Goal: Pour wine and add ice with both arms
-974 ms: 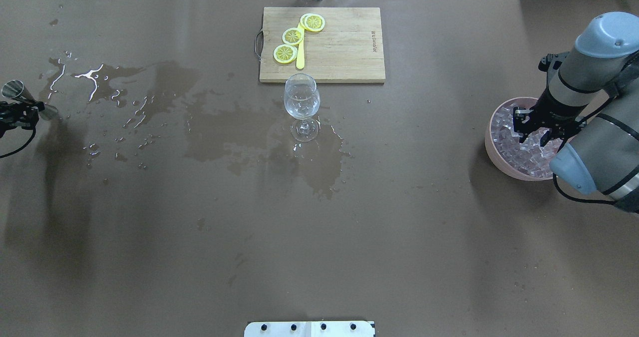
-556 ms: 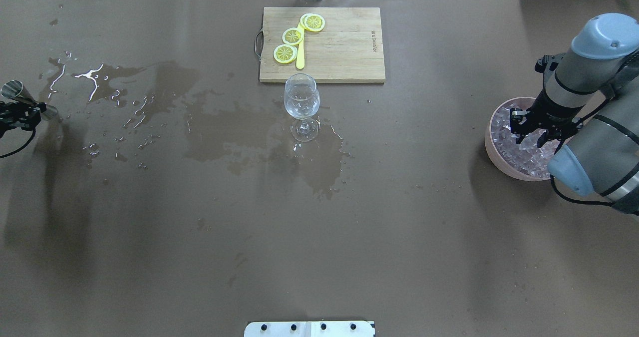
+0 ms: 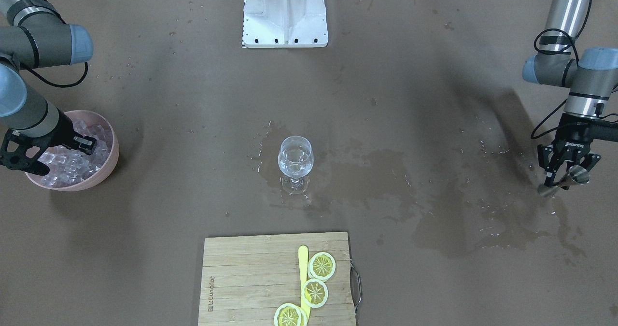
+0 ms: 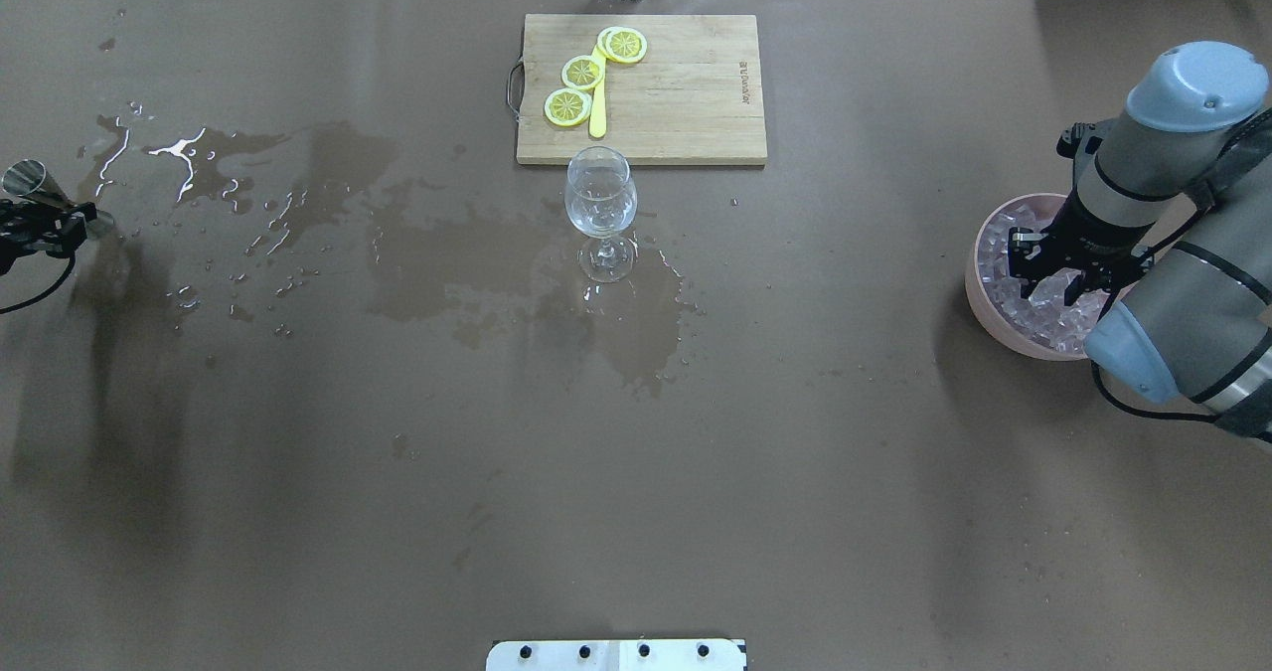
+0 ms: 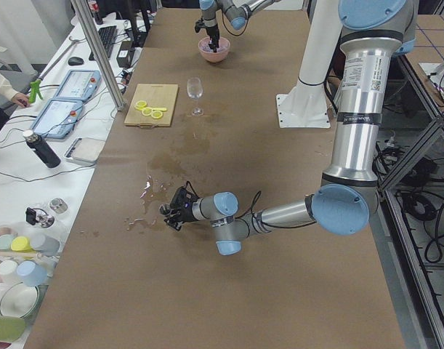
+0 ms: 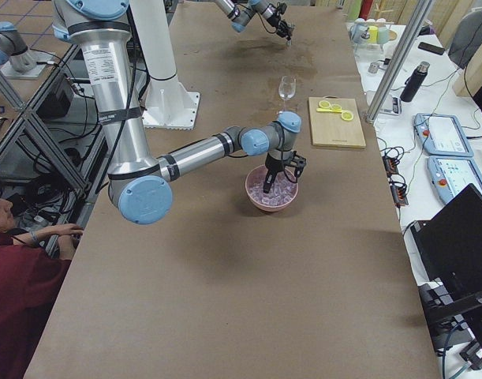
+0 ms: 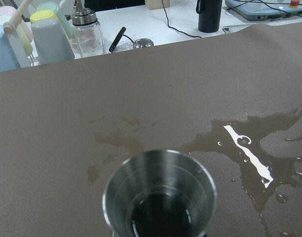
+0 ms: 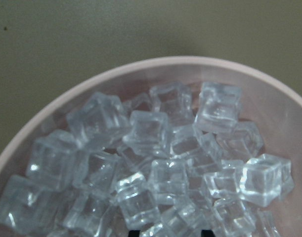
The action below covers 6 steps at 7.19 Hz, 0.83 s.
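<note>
The silver-grey right arm (image 4: 1183,283) is reaching over the round pink bowl (image 4: 972,283) at the frame's right edge. Heaped clear ice cubes (image 4: 997,278) are lying straight below its black right gripper (image 4: 1051,281), whose fingers are spread and empty. Far left, the left gripper (image 4: 40,229) is clamping a steel jigger (image 4: 25,181).

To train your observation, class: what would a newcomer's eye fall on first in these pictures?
The wine glass at the centre, standing amid wide wet patches. Next, the pink bowl heaped with ice at the robot's right, the open right gripper over it; far left, the left gripper holds a steel cup.
</note>
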Tool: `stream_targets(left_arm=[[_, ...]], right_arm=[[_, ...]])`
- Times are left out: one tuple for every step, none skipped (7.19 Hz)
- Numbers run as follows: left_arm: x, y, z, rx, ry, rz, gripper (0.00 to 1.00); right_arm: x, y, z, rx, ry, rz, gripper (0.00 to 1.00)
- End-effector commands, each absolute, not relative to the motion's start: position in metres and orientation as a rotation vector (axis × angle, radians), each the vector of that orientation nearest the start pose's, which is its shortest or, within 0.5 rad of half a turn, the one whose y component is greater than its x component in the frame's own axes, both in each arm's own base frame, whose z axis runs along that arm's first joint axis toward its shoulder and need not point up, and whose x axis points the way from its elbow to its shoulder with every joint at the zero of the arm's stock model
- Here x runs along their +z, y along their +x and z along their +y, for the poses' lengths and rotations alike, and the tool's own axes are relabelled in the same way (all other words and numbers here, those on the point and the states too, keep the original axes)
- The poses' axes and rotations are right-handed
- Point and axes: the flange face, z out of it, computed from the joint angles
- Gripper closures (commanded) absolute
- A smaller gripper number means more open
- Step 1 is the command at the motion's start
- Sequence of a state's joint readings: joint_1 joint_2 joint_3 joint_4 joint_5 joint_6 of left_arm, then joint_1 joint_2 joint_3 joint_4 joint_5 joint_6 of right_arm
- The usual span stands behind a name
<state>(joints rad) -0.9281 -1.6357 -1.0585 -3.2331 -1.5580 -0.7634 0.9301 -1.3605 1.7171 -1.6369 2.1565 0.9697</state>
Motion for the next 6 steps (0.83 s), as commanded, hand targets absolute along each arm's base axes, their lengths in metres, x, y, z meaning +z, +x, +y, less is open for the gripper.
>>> stream_targets(left_arm=[[0.698,0.198,-0.488,-0.112,0.932,0.778,0.56],[0.698,0.198,-0.488,-0.114,0.933,0.780,0.57],[0.698,0.197,-0.489,-0.116,0.933,0.780,0.57],[0.699,0.196,-0.488,-0.124,0.929,0.782,0.57],[0.698,0.196,-0.488,-0.130,0.929,0.787,0.57],[0.698,0.195,-0.489,-0.138,0.929,0.787,0.57]], right_arm=[[0.479,-0.282,-0.505,0.223,-0.211,-0.628,0.56],[0.473,-0.280,-0.503,0.219,-0.203,-0.637,0.63],[0.483,-0.280,-0.499,0.222,-0.217,-0.623,0.64],[0.494,-0.280,-0.493,0.218,-0.227,-0.606,0.62],[0.498,-0.280,-0.493,0.220,-0.230,-0.601,0.62],[0.497,-0.281,-0.494,0.220,-0.230,-0.600,0.62]])
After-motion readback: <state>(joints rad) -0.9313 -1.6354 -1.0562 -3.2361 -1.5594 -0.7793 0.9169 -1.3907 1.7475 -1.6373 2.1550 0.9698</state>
